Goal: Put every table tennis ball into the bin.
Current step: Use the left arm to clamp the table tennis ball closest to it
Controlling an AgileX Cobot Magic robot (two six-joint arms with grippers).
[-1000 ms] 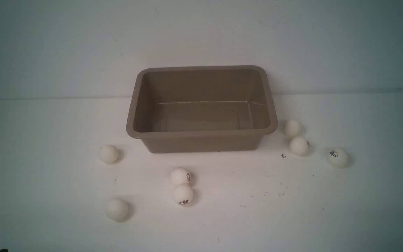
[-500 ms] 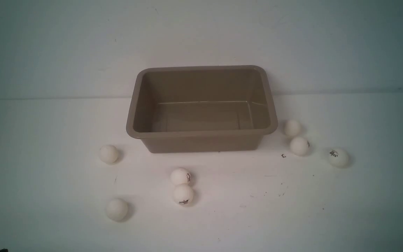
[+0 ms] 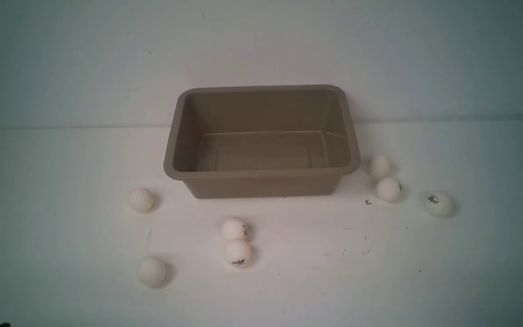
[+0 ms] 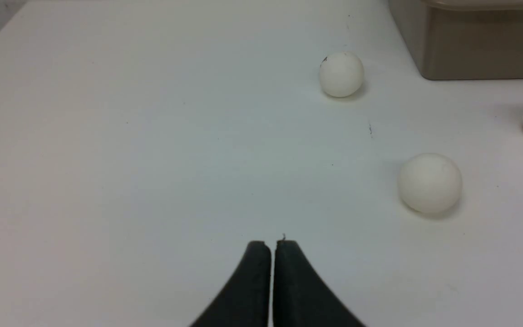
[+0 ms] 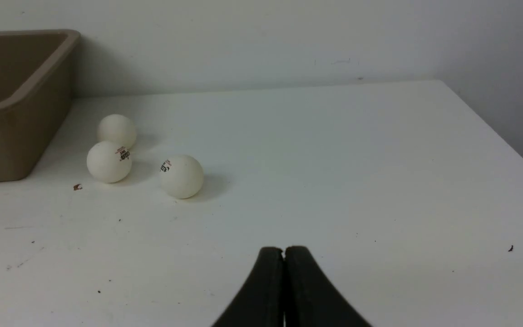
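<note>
On the left, the left wrist view gave a dark mark on the far left ball [image 3: 141,200] that the front view barely hinted at, while only the front view took in the whole bin [image 3: 261,186] and all seven balls out on the table [image 3: 298,290]. The near left ball [image 3: 152,272] sat plain white in both! Across to the middle pair [image 3: 238,252], logos out front, one ball nearer the robot than its partner; the left wrist view cut that pair off at its edge, and the bin too. Over to the right, a close pair [image 3: 388,189] stood just beside the bin, the nearer one partly covering its mate, and a lone logoed ball [image 3: 439,204] sat a little apart; the right wrist view caught all three but cropped the bin. And the left end effector [image 4: 273,245]? Clenched, holding nothing. The right end effector [image 5: 284,250] was clenched as well, empty, touching no ball.
</note>
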